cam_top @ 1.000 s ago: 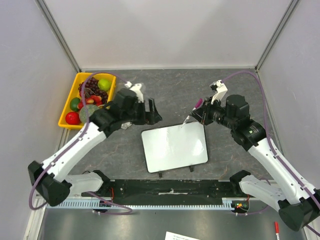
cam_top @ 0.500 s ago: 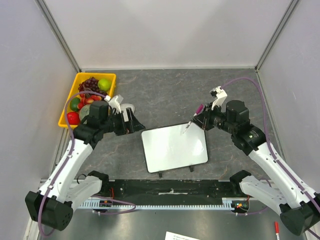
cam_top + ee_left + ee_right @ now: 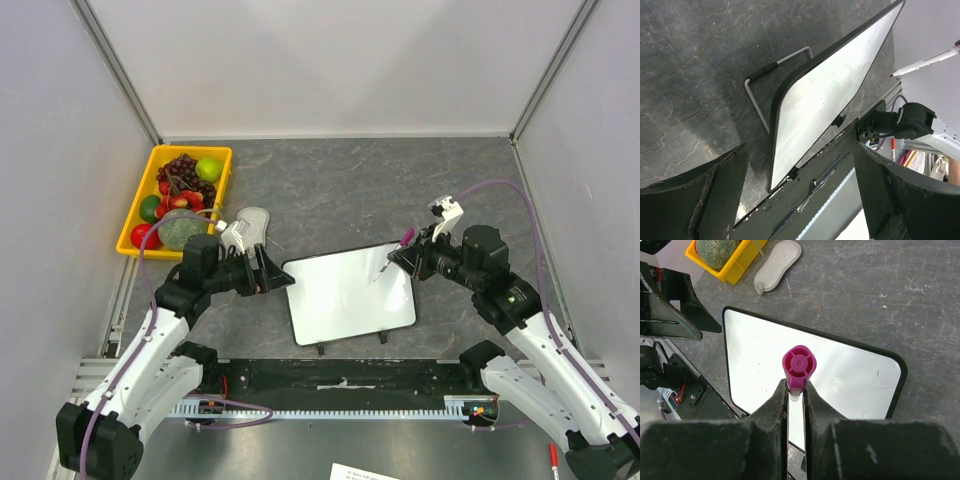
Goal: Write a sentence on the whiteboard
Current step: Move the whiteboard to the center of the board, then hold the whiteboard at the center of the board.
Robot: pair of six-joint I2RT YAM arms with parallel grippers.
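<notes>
Both arms reach in over the grey table (image 3: 340, 180) toward the whiteboard (image 3: 348, 295), which sits propped on its wire stand near the middle, slightly skewed, between the two grippers. My left arm slants up and to the right from its folded elbow at the near left corner. Its wrist is level and the left gripper (image 3: 272, 272) points right, jaws spread wide, just beside the board's left edge. My right arm mirrors it, with the forearm rising leftward from the near right. The right gripper (image 3: 405, 256) is pinched on a magenta marker (image 3: 799, 365) that angles down over the board's upper right part. I cannot tell if the tip touches. A grey eraser pad (image 3: 250, 225) and a yellow fruit bin (image 3: 135, 225) lie behind the left gripper.
</notes>
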